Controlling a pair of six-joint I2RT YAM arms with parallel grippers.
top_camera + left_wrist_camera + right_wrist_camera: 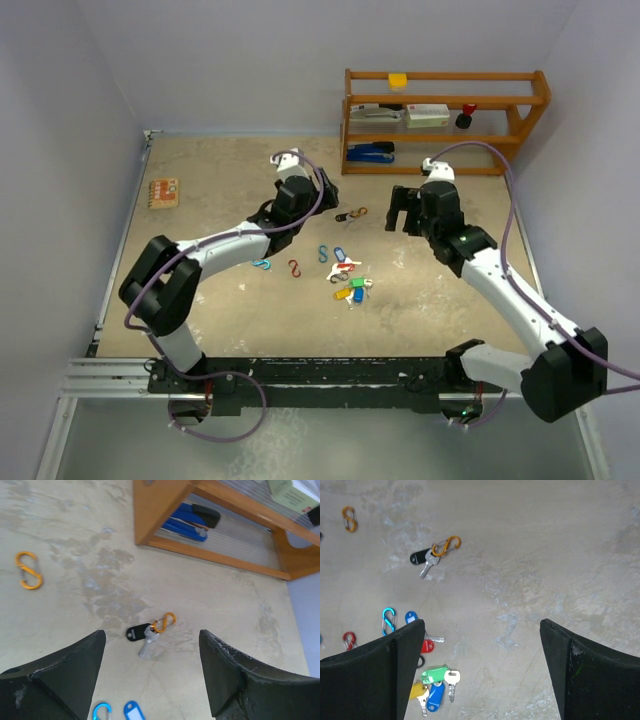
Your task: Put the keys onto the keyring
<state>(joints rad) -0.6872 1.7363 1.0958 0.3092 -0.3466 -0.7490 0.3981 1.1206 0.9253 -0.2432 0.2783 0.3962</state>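
Two grippers released, empty | top external: black-headed key [343, 217] on orange clip [358, 212] lies between left gripper [322, 186] and right gripper [402, 211]; coloured keys [350, 286] clustered nearer | left wrist: fingers [82, 665] spread over black-headed key | right wrist: fingers [405, 650] spread, cluster near-left

Black key [136, 633], orange clip [164, 622], mid-frame! Lower left of the right wrist view showed a green key [434, 674], yellow key [417, 690], blue key [435, 696]. Table [75, 530] was mottled beige, blotched grey; rack [155, 510] orange-brown wood; stapler [187, 525] blue.
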